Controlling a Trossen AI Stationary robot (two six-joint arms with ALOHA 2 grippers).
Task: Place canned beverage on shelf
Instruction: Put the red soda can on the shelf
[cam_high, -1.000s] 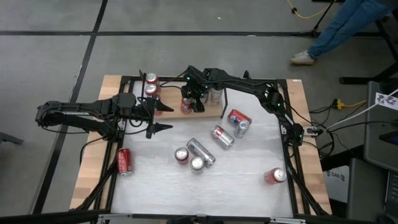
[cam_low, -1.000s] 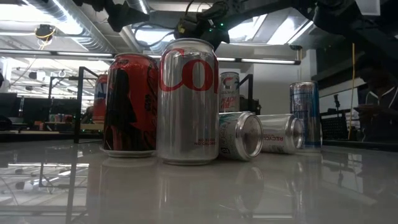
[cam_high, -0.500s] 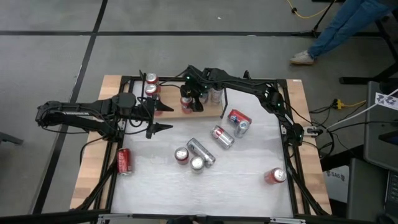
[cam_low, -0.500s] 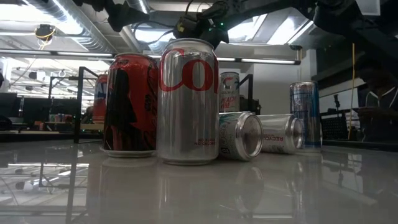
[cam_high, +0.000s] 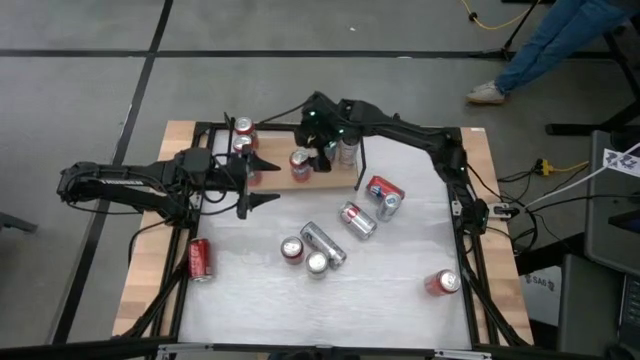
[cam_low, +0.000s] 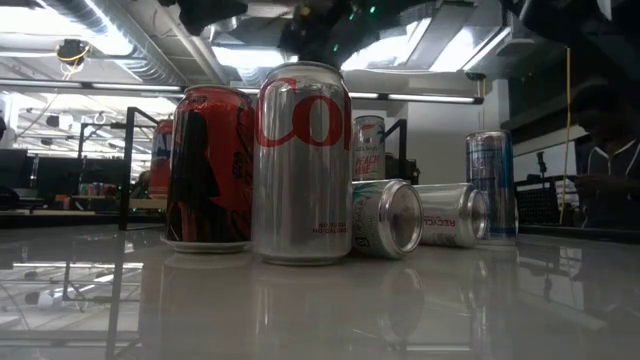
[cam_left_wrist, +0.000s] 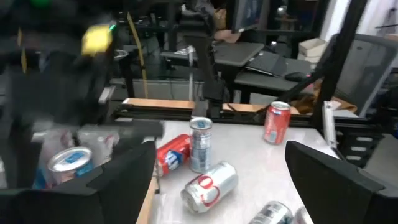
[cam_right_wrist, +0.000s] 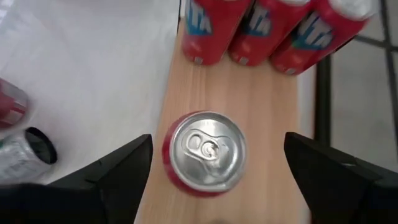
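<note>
Whitish tabletop (cam_high: 400, 300), grey floor (cam_high: 300, 80), person's jeans and shoe (cam_high: 487, 93)

Shelf (cam_high: 285, 182) at the bench's (cam_high: 400, 290) far edge: red can (cam_high: 300, 164) upright on it, w/ more cans (cam_high: 243, 138) at its left end. On the bench, scattered cans (cam_high: 318, 250), some upright, some tipped; one red can (cam_high: 199, 259) lying near the left rail.

A red canned beverage (cam_high: 299, 162) with a silver top stands upright on the light wooden shelf (cam_high: 275, 180), free of any grip. The black-railed shelf lies at the table's twelve o'clock edge, with more red cans (cam_high: 242, 134) upright toward its nine o'clock end.
</note>
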